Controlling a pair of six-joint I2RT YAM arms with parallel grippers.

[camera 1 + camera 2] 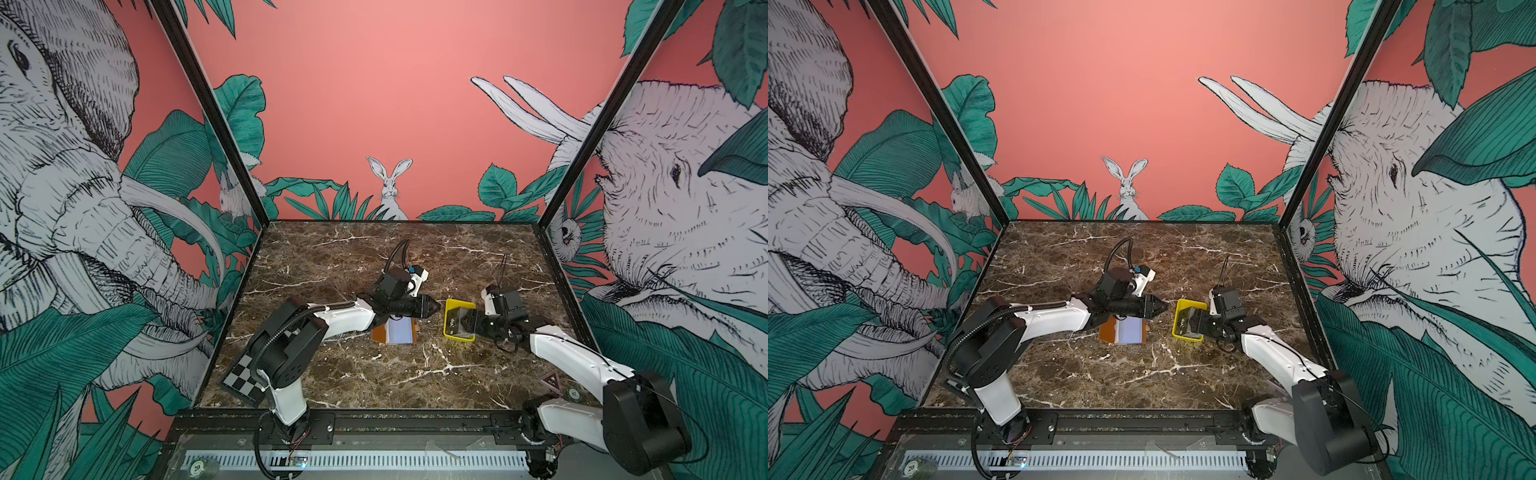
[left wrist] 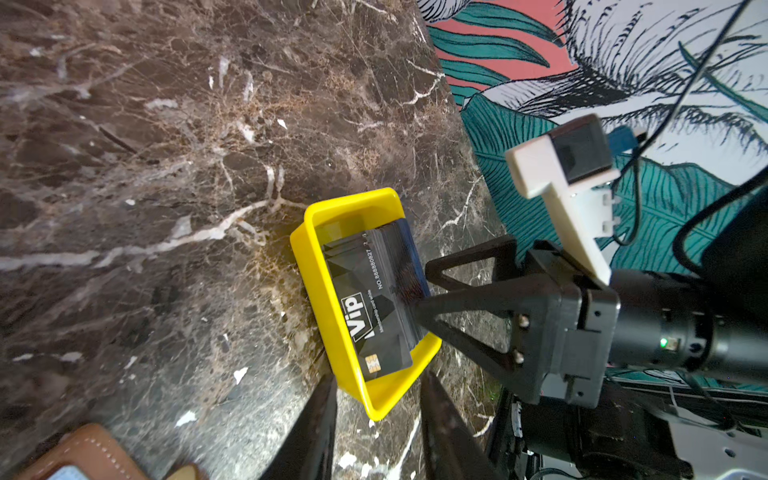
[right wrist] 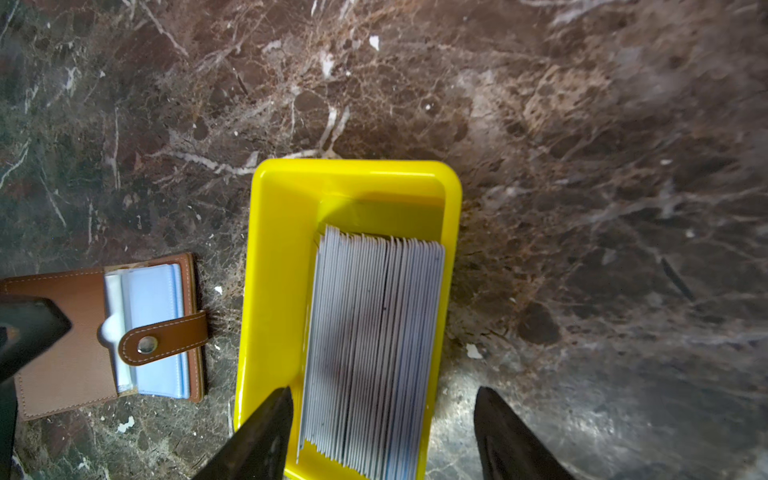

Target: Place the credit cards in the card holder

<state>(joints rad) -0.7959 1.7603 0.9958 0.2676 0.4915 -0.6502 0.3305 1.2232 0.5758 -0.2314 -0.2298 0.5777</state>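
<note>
The credit cards are a black stack with white "Vip" lettering, standing on edge in a yellow tray right of the table's middle. My right gripper is open around the stack's near end, one finger inside the tray, the other outside its wall. The card holder, tan-brown leather, lies open left of the tray with its clear sleeves up and snap tab across them. My left gripper hovers over it, open, nothing between its fingers, its tip close to the tray's corner.
The brown marble table is boxed in by printed walls on three sides and a black rail at the front. A checkerboard plate lies on the table's front left corner, beside the left arm. A small triangular sticker lies near the right arm's base.
</note>
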